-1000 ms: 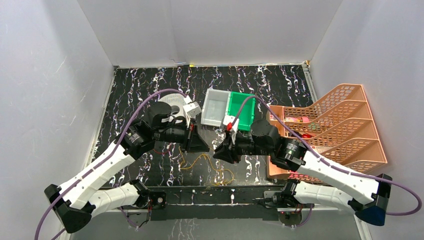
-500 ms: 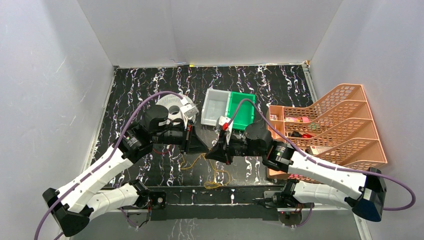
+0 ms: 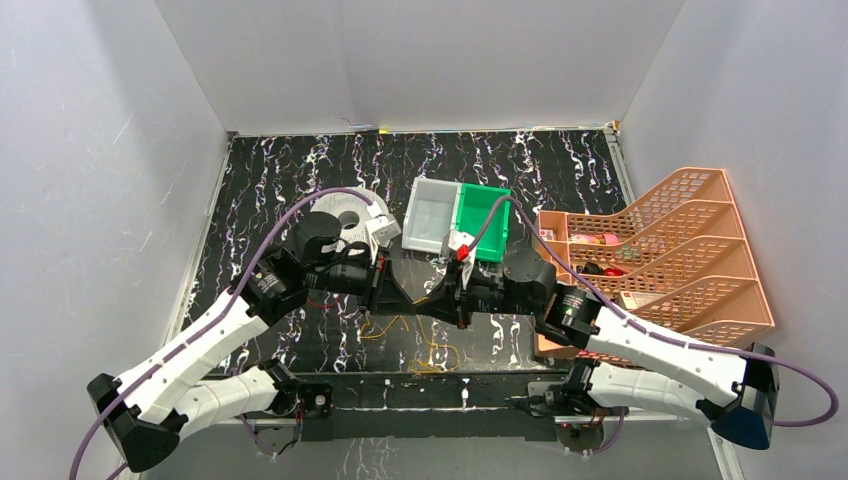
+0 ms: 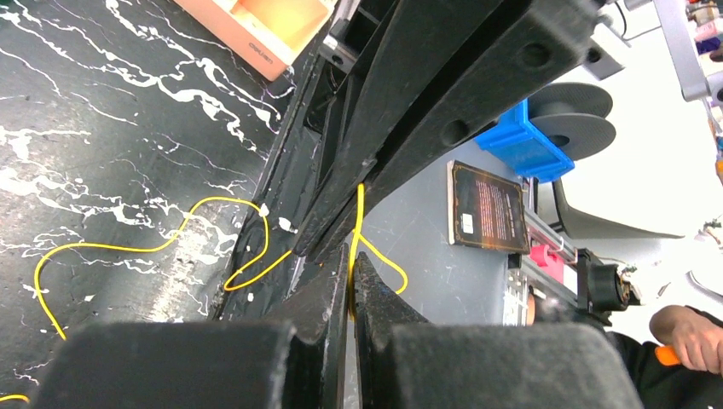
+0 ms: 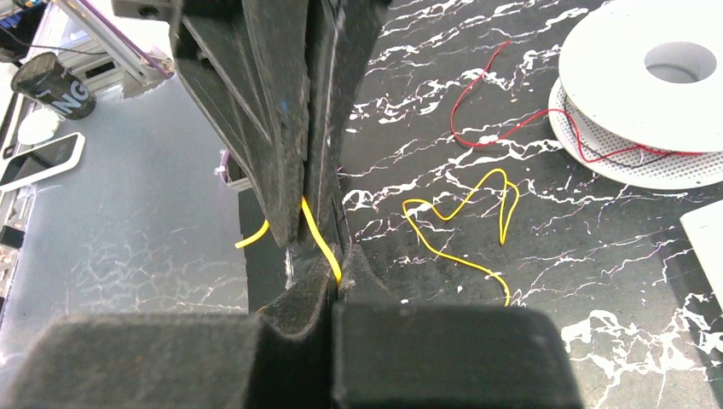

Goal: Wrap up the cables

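Observation:
The yellow cable (image 3: pixel 398 326) lies in loose loops on the black marbled table near the front edge. My left gripper (image 3: pixel 412 303) and right gripper (image 3: pixel 440 300) meet tip to tip above it. In the left wrist view my left gripper (image 4: pixel 350 266) is shut on the yellow cable (image 4: pixel 359 217), with the right gripper's fingers (image 4: pixel 409 128) just above. In the right wrist view my right gripper (image 5: pixel 338 271) is shut on the same cable (image 5: pixel 317 234). The red cable (image 5: pixel 486 102) runs from the white spool (image 5: pixel 656 94) across the table. The spool (image 3: pixel 345 213) is partly hidden behind my left arm.
A grey and green pair of bins (image 3: pixel 455 220) stands behind the grippers. An orange file rack (image 3: pixel 680 250) fills the right side. More yellow loops (image 5: pixel 460 204) lie between the grippers and the spool.
The two grippers have closed the gap between them and now touch tip to tip. The yellow cable's loops have drawn in under them.

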Action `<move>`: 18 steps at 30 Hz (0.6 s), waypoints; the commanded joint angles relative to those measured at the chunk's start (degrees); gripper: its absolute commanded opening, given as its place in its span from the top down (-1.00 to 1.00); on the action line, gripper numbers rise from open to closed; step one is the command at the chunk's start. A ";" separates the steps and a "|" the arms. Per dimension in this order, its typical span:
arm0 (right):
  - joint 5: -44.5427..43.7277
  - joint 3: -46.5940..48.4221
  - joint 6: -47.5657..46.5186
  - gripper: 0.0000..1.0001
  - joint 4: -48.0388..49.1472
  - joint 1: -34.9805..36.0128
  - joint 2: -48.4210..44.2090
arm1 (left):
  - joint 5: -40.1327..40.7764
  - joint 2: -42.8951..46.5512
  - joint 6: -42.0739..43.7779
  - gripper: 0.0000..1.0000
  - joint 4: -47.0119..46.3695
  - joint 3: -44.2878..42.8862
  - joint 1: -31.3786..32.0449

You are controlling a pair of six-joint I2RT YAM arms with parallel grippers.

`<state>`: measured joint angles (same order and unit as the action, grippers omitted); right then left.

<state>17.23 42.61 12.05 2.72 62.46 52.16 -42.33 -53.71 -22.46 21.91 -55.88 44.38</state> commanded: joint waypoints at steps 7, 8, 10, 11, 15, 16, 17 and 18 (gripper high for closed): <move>-2.57 7.13 -2.30 1.00 -0.73 -0.05 -0.31 | -9.44 -1.76 5.78 1.00 8.69 0.59 0.18; -2.99 7.93 -2.84 1.00 -1.19 -0.05 0.25 | -9.75 -1.75 6.21 1.00 9.21 0.80 0.18; -3.97 8.78 -3.68 1.00 -1.84 -0.05 1.07 | -10.89 -1.88 7.13 1.00 10.41 1.20 0.16; -4.38 9.20 -4.07 1.00 -2.34 -0.05 1.49 | -11.37 -1.96 7.60 1.00 10.96 1.34 0.18; -5.68 10.94 -5.29 1.00 -3.64 -0.03 3.02 | -10.51 -1.84 9.27 1.00 13.21 1.73 0.17; -5.76 11.26 -5.48 1.00 -3.82 -0.05 3.23 | -10.30 -1.92 9.61 1.00 13.76 1.74 0.11; -5.80 11.40 -5.68 1.00 -3.90 -0.04 3.41 | -10.01 -1.95 9.89 1.00 14.10 1.74 0.17; -5.87 11.50 -5.80 1.00 -3.95 -0.05 3.47 | -9.15 -2.01 10.11 1.00 14.64 1.63 0.20</move>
<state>16.86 48.97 8.58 -5.28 63.59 56.29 -48.45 -55.99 -14.83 26.63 -55.75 44.21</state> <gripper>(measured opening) 0.021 0.011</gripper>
